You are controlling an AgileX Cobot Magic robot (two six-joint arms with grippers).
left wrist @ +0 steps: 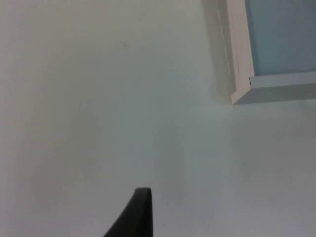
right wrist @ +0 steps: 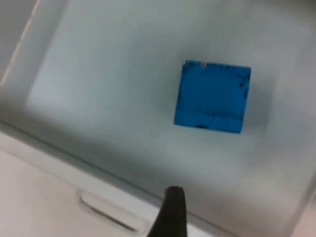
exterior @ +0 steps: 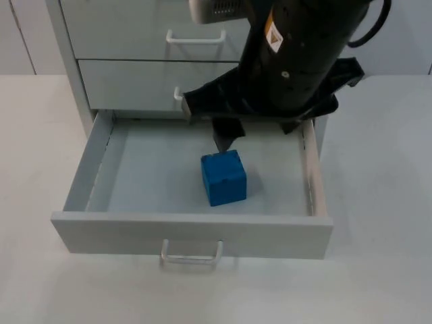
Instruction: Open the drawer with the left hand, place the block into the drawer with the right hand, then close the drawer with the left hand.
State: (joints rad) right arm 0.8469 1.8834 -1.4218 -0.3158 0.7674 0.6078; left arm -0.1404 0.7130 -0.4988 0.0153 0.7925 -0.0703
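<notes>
Bright, even overhead light; soft shadow beside the block [exterior: 223, 177] in the drawer [exterior: 192, 233]; right wrist view slightly blurred, no glare.

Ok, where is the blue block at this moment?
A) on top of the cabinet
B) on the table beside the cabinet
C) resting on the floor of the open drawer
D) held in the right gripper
C: the blue block sits free on the floor of the open drawer, with the right gripper above and behind it.
</notes>
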